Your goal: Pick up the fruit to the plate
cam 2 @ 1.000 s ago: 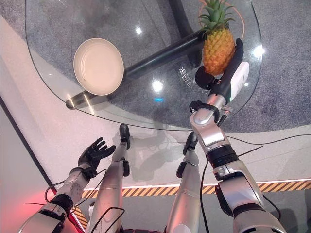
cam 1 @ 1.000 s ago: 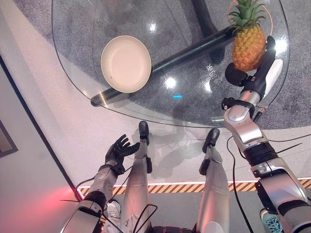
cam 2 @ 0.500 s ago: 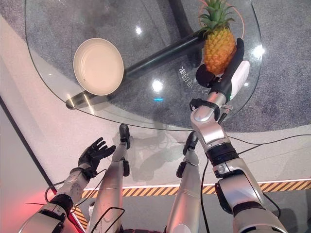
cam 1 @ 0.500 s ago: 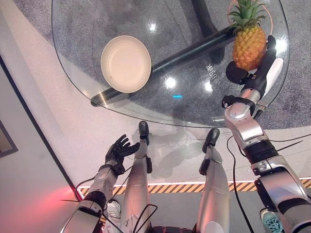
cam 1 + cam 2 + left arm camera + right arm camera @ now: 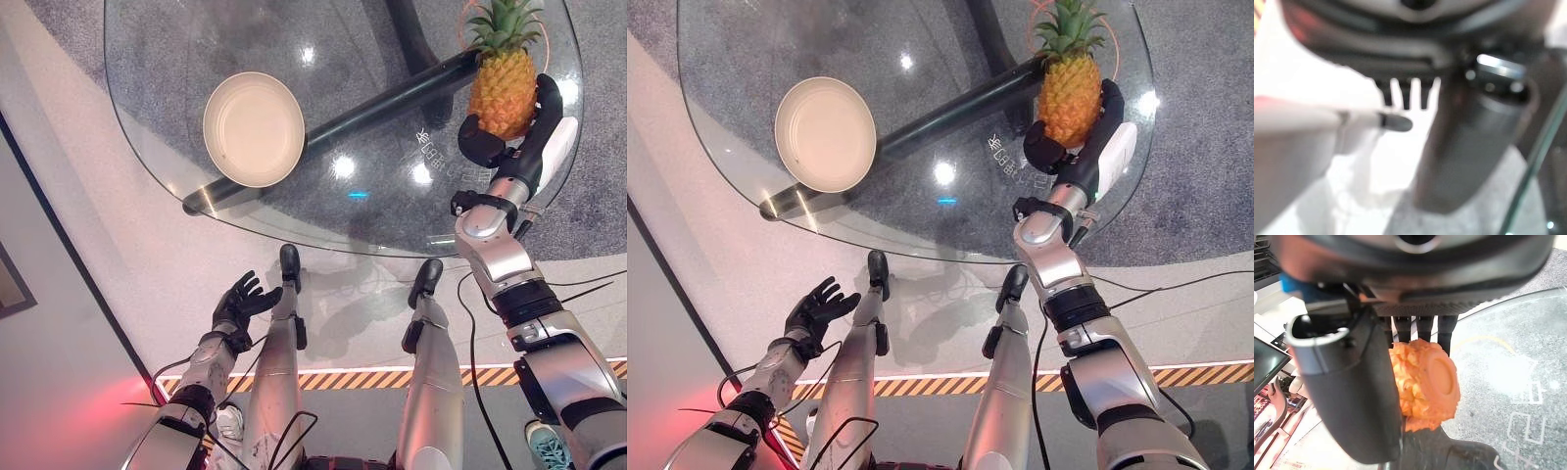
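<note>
It looked like a robotics test lab: a round glass table [image 5: 196,157] stood beyond yellow-and-black hazard-striped floor tape [image 5: 343,379].

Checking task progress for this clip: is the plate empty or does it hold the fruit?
Empty. The plate shows a bare cream inside on the glass table; the pineapple is far off, gripped by the right hand.

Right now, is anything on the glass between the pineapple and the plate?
Nothing visible on the glass top. The right hand grips the pineapple; the plate sits empty to its left. The dark bar crossing between them lies under the glass.
</note>
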Available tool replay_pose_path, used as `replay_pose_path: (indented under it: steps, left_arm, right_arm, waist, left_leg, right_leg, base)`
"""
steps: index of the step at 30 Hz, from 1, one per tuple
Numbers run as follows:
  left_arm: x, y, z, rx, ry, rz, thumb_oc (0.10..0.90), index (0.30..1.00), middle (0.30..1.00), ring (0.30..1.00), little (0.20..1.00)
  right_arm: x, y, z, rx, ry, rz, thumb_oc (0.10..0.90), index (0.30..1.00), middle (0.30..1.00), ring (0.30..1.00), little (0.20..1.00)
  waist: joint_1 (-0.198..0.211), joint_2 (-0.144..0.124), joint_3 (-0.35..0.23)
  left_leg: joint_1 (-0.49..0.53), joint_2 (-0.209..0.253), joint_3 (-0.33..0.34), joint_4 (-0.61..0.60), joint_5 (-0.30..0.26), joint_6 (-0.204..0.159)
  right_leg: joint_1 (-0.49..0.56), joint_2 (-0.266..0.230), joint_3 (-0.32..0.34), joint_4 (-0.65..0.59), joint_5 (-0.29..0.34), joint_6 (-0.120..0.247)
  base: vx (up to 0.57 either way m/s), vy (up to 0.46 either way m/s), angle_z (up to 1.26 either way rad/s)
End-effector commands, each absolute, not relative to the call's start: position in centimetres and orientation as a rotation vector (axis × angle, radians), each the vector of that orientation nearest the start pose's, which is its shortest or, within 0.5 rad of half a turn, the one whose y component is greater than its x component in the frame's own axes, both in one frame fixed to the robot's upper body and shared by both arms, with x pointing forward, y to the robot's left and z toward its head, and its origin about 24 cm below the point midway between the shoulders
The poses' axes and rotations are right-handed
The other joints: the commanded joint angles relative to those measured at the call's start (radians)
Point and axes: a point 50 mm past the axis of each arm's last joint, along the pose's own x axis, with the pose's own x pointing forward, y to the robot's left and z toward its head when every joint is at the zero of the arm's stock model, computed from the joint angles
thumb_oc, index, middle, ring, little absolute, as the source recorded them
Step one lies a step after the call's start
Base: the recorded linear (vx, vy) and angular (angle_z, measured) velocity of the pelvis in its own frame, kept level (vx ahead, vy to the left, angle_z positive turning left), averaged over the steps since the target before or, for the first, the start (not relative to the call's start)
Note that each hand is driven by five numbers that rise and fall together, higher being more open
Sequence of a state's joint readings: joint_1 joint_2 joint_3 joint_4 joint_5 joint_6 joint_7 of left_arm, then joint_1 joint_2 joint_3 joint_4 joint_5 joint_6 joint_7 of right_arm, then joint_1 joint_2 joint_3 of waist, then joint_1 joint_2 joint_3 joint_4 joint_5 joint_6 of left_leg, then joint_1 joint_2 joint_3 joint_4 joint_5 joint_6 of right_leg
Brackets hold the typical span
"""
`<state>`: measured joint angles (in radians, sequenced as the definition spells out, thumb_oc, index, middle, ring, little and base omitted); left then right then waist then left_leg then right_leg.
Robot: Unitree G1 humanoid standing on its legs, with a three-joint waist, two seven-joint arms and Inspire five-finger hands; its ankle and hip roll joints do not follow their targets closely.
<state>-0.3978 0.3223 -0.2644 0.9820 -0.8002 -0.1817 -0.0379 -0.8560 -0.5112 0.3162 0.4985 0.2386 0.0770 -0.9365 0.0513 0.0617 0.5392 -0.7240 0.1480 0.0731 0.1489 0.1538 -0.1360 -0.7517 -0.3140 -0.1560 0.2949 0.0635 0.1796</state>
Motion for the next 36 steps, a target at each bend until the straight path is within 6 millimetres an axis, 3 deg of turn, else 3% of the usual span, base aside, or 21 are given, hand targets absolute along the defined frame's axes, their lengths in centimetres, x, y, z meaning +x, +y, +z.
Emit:
replay_pose_path:
  steps: [1,18,36]
  left_arm:
    - [28.7,22.1,-4.7,-0.244,0.429,0.136,0.8,0.9,0.9,0.9,0.9]
    - [29.0,22.0,-4.5,-0.245,0.422,0.135,0.8,0.9,0.9,0.9,0.9]
    - [28.6,21.5,-4.8,-0.25,0.421,0.129,0.8,0.9,0.9,0.9,0.9]
  right_arm:
    - [36.5,-21.5,23.9,-0.276,-0.531,-0.805,0.1,0.3,0.3,0.3,0.2]
    - [36.5,-20.4,24.7,-0.319,-0.582,-0.732,0.1,0.3,0.3,0.3,0.2]
    - [35.8,-15.3,25.4,-0.467,-0.681,-0.434,0.1,0.3,0.3,0.3,0.2]
  waist:
    - [-0.002,0.033,-0.019]
    - [-0.001,0.034,-0.019]
    - [-0.004,0.033,-0.019]
  left_leg:
    - [-0.008,0.019,-0.007,0.052,-0.031,0.025]
    - [0.001,0.018,-0.012,0.047,-0.03,0.024]
    - [0.024,0.014,0.002,0.018,-0.017,0.022]
  right_leg:
    - [-0.024,-0.008,-0.029,-0.01,0.046,0.0]
    - [-0.018,-0.01,-0.028,-0.016,0.048,0.001]
    - [-0.001,-0.008,-0.032,-0.045,0.06,0.006]
  base:
    - [0.0,0.0,0.0]
    - [0.0,0.0,0.0]
    - [0.0,0.0,0.0]
